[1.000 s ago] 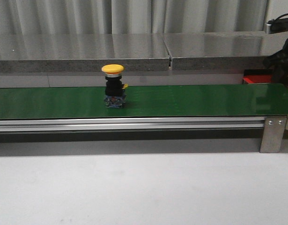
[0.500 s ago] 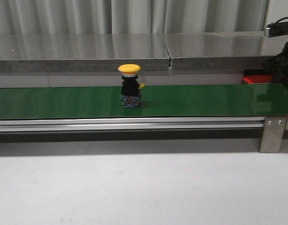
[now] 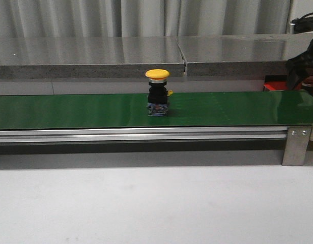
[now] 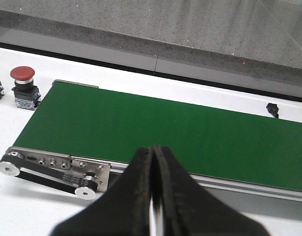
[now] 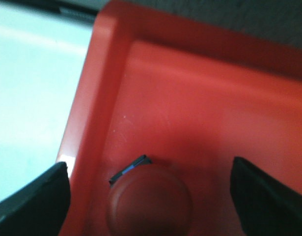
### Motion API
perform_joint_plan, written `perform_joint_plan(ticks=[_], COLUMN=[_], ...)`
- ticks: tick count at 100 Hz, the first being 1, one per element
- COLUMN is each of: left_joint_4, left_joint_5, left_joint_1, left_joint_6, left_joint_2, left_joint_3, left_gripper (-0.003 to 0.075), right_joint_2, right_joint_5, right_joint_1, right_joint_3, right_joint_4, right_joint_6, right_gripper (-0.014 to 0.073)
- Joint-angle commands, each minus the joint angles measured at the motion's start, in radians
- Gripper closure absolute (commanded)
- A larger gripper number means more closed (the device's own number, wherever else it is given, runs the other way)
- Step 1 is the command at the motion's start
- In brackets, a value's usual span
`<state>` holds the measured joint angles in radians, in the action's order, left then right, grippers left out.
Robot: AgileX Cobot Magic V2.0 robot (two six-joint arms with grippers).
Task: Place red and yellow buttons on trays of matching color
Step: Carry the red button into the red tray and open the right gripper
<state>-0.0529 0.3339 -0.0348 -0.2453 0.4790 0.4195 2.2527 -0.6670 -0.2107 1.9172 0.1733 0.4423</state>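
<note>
right gripper (image 5: 151,196) spread wide over the red button (image 5: 150,202) in the red tray (image 5: 200,98), should lift straight up so it doesn't tip

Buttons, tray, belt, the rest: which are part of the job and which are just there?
Job:
yellow button on the green belt
red button in the red tray
second red button beside the belt

Just there:
grey ledge
small black bit

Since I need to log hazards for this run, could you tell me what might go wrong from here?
The yellow button stands on the green belt, while the left hand is shut with nothing in it; the button could ride past unpicked. The right hand is open over the red button in the red tray; lifting away could clip and topple it.
</note>
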Motion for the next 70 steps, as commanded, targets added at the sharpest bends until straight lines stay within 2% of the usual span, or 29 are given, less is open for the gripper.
perform_joint_plan(ticks=[1, 24, 48, 70], left_joint_4=[0.005, 0.005, 0.005, 0.005], left_joint_5=[-0.085, -0.085, -0.085, -0.085], left_joint_1=[-0.009, -0.009, -0.009, -0.009], left_joint_6=[0.0, 0.0, 0.0, 0.0], left_joint_2=[0.003, 0.003, 0.003, 0.003], left_joint_3=[0.03, 0.03, 0.03, 0.03], left_gripper=[0.0739, 0.0739, 0.0739, 0.0739], right_joint_2=[-0.119, -0.24, -0.362, -0.483], right_joint_5=[0.043, -0.072, -0.291, -0.322], right_joint_1=[-0.004, -0.004, -0.004, -0.002], right_joint_3=[0.041, 0.041, 0.032, -0.102], right_joint_4=[0.026, 0.03, 0.059, 0.144], right_joint_6=[0.012, 0.012, 0.012, 0.019], right_gripper=[-0.006, -0.006, -0.006, -0.006])
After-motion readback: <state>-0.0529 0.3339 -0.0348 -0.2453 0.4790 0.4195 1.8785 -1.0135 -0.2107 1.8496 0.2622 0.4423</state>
